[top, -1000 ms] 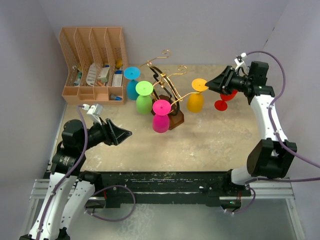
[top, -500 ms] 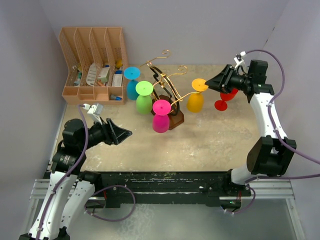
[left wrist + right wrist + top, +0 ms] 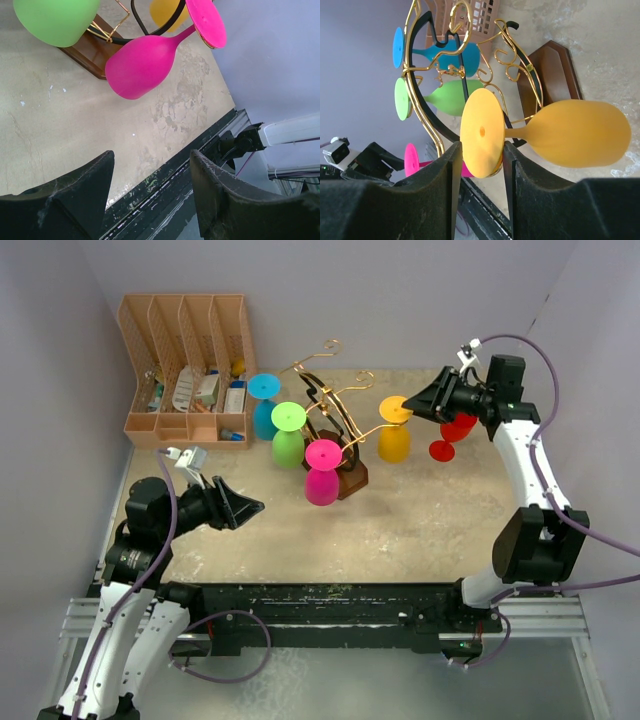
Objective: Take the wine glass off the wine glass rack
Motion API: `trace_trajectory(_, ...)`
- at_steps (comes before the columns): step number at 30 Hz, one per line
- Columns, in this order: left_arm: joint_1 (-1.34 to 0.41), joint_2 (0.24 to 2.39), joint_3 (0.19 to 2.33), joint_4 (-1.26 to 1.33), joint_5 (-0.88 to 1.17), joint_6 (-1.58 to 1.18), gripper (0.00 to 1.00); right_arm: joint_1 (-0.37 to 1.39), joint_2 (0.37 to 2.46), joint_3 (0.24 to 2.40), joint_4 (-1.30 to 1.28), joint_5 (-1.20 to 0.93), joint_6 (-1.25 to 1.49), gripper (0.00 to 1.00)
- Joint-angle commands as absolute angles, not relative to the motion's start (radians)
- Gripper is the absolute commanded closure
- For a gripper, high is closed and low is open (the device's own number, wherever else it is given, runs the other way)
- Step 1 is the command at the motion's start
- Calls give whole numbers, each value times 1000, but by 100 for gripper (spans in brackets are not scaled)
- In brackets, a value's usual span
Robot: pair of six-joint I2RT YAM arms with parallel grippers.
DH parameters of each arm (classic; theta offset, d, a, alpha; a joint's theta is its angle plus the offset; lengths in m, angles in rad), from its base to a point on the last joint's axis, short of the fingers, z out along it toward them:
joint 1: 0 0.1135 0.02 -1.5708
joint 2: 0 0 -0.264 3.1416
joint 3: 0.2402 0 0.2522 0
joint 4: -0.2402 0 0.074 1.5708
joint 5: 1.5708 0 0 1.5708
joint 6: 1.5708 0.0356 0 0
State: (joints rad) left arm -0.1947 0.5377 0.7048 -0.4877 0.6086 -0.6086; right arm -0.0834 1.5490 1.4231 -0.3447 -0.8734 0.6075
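The gold wire wine glass rack (image 3: 336, 412) on its brown base (image 3: 555, 65) carries a yellow wine glass (image 3: 393, 445) hanging bowl-down on its right arm. My right gripper (image 3: 420, 406) is at that glass's round foot (image 3: 481, 131). In the right wrist view the gripper (image 3: 481, 147) is open, its two fingers straddling the foot closely, one on each side. Pink (image 3: 322, 485), green (image 3: 288, 447) and blue (image 3: 264, 418) glasses also hang from the rack. My left gripper (image 3: 245, 508) hovers open and empty at the near left, well short of the pink glass (image 3: 142, 62).
A red wine glass (image 3: 445, 448) stands on the table under the right arm. A tan slotted organiser (image 3: 190, 370) with small items sits at the back left. Purple walls close in on both sides and behind.
The right gripper has moved slightly left onto the yellow glass's foot and its fingers have narrowed. The left arm has not moved.
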Motion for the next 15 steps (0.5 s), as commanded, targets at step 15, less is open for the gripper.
trace_trajectory(15, -190, 548, 699, -448, 608, -611, 35, -39, 1530, 1474, -247, -896, 637, 65)
